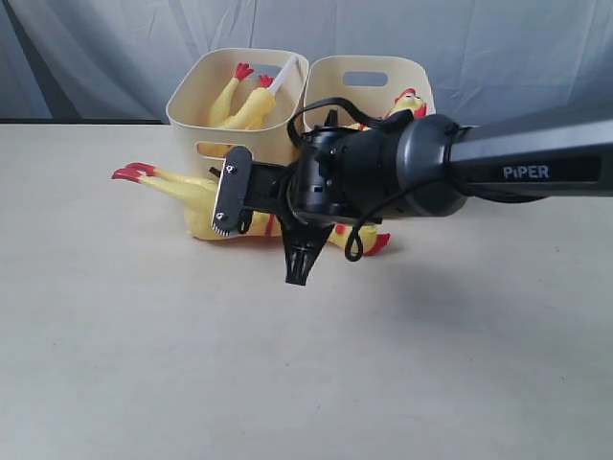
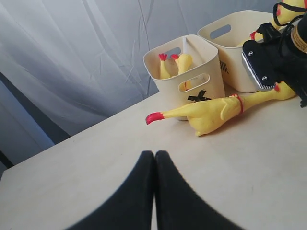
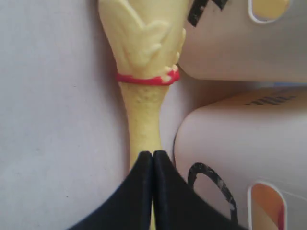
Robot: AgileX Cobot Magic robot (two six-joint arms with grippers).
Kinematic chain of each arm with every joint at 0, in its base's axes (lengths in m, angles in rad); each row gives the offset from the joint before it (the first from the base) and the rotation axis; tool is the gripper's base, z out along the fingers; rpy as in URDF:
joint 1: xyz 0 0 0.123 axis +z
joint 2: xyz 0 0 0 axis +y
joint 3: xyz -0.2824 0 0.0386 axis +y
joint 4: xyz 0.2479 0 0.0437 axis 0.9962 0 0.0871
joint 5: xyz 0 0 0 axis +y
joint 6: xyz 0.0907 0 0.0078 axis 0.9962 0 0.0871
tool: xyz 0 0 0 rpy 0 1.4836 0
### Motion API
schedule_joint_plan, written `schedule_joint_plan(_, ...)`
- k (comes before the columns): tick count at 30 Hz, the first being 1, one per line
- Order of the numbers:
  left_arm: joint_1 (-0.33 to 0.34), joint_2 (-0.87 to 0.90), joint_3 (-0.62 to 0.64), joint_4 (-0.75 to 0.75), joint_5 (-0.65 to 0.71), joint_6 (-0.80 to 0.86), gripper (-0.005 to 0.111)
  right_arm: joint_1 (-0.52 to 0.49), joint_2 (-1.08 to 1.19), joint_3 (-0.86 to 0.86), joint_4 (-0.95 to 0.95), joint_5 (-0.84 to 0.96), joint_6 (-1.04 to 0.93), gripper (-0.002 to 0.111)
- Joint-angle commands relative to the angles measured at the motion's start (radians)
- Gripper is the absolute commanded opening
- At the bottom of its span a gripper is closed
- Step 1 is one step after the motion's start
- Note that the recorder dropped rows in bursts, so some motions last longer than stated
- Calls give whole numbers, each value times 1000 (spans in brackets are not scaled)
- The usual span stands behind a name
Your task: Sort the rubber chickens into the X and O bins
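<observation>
Fingertips meet with no gap on the right gripper [image 3: 153, 155], whose two black fingers [image 3: 136, 191] are pressed flat together and pinch nothing. Its tip hangs right over the thin neck of a rubber chicken [image 3: 144, 48] lying on the table [image 1: 287, 383]; whether it touches the neck cannot be told. A red band [image 3: 147, 78] rings that neck where the body widens, and there the chicken rests against the corner of the X bin [image 3: 230, 43]. The O bin [image 3: 230, 139] stands just beside it, its black ring mark facing the gripper. In the exterior view, the right arm [image 1: 536, 158] reaches level from the right edge across the middle, its wrist in front of both bins. The chicken stretches along the table beneath it, red feet pointing left. More chickens [image 1: 244, 101] stand feet-up inside the X bin, and the red-combed head of another [image 1: 407, 101] shows over the O bin's rim behind the arm. The left gripper [image 2: 154, 155] is also closed tight and empty, high over bare table, well apart from the bins and aimed toward them. A grey curtain [image 1: 479, 38] hangs behind.
</observation>
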Motion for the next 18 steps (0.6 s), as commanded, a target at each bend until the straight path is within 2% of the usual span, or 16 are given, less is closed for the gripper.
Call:
schedule_joint_plan(1,-10,-7,4,31,-1,-35,0,16,5,-7,-54,1,63,-1)
schedule_joint_plan(7,-10,-7,4,33,1,-35,0,45,53,-7,-87,22,63,2)
schedule_joint_plan(9,-10,-7,4,33,1,-35,0,50,77,-7,-128,25,71,13)
schedule_joint_plan(13,-10,-7,4,33,3,-35,0,50,102,-7,-194,24,195,48)
schedule_joint_plan(15,-10,-7,4,33,5,-35,0,50,106,-7,-219,24,252,52)
schedule_joint_plan(18,-10,-7,4,33,5,-37,0,50,106,-7,-258,24,270,51)
